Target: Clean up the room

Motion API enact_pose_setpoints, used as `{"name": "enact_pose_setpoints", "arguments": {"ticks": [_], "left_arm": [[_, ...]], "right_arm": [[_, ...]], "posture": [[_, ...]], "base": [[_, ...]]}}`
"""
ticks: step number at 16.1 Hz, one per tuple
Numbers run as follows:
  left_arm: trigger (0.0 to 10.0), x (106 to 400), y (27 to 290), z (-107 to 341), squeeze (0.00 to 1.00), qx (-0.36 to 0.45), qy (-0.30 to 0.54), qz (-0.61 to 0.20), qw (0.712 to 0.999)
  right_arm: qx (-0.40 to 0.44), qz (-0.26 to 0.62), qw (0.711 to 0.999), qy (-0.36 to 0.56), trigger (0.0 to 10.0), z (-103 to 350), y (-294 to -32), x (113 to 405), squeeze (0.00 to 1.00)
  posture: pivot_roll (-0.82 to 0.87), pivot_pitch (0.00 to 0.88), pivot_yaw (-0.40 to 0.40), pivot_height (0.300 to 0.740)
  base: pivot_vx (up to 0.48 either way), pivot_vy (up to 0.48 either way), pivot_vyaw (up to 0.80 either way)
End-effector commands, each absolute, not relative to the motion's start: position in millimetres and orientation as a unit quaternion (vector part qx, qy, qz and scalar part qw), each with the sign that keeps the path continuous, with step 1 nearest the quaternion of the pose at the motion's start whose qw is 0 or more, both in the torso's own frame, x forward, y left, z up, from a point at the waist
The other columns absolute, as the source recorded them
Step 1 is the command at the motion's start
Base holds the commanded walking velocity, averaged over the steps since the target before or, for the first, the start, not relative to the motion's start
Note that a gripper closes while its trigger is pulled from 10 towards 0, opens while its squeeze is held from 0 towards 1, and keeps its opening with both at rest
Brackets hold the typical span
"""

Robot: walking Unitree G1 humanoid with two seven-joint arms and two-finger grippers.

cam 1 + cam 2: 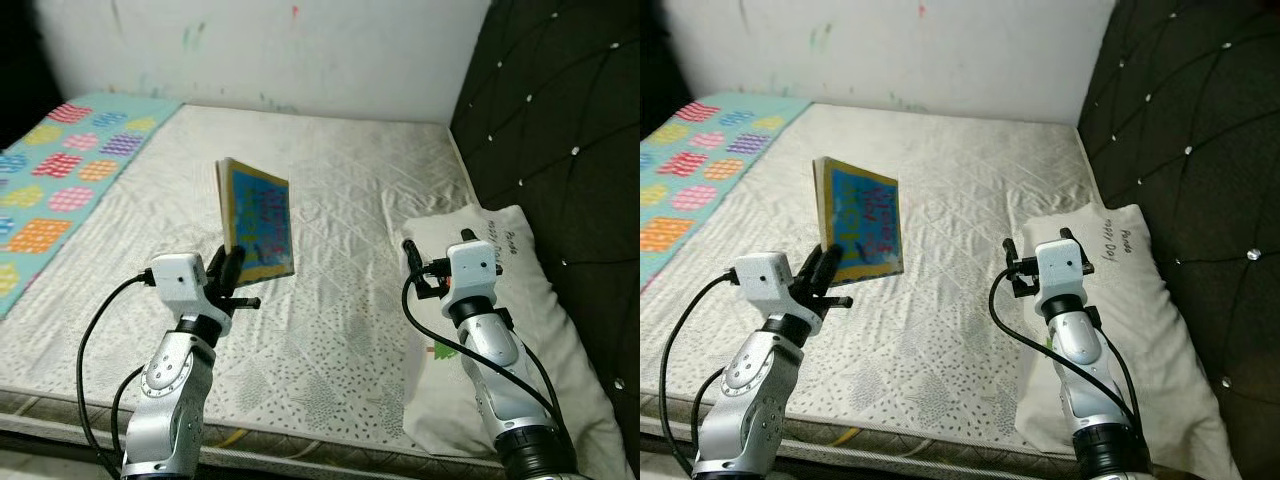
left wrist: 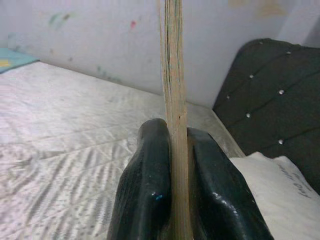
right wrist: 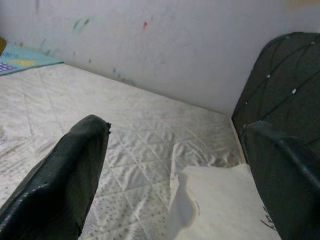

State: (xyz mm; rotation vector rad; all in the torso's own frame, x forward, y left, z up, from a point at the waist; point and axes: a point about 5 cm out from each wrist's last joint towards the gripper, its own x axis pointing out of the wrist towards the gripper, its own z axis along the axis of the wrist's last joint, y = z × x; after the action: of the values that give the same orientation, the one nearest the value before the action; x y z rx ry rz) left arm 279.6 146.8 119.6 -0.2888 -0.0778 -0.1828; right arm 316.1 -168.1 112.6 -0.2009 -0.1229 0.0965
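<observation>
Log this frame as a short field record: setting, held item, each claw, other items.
setting: bare quilted mattress against a white wall, dark tufted headboard on the robot's right
held item: book with a blue cover, upright, lifted off the mattress
left claw: shut on the book's lower edge
right claw: open, holding nothing, above the white pillow
other items: patterned blanket on the robot's left

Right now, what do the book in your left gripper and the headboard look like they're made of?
Book: looks like thick board or paper with a glossy printed cover; the left wrist view shows a stack of pale page edges clamped in the left gripper. Headboard: dark padded upholstery, fabric or faux leather, quilted in diamonds with shiny studs.
</observation>
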Motion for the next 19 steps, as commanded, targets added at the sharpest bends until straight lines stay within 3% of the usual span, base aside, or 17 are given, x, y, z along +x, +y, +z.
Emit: {"name": "enact_pose_setpoints", "arguments": {"ticks": [1, 6, 11, 19], "left_arm": [[10.0, 279.7, 146.7, 120.9, 0.0, -0.138, -0.04, -0.088, 0.986], [10.0, 251.8, 156.1, 101.4, 0.0, -0.155, 0.005, -0.075, 0.985], [10.0, 239.5, 161.6, 104.0, 0.0, -0.146, 0.003, -0.08, 0.986], [10.0, 221.0, 168.9, 118.5, 0.0, -0.093, -0.017, -0.047, 0.994]], "right_arm": [[-0.098, 0.044, 0.992, -0.059, 10.0, 111.5, -170.5, 318.0, 0.0], [-0.073, 0.06, 0.995, -0.023, 10.0, 101.1, -174.2, 309.5, 0.0], [-0.043, 0.07, 0.997, -0.011, 10.0, 99.6, -167.2, 304.0, 0.0], [-0.088, 0.032, 0.993, 0.065, 10.0, 74.4, -212.7, 269.9, 0.0]], "posture": [[0.01, 0.0, -0.025, 0.74], [0.04, 0.045, -0.077, 0.74], [0.03, 0.107, -0.059, 0.74], [0.02, 0.161, -0.051, 0.74]], "base": [[0.0, 0.0, 0.0], [0.0, 0.0, 0.0], [0.0, 0.0, 0.0], [0.0, 0.0, 0.0]]}}
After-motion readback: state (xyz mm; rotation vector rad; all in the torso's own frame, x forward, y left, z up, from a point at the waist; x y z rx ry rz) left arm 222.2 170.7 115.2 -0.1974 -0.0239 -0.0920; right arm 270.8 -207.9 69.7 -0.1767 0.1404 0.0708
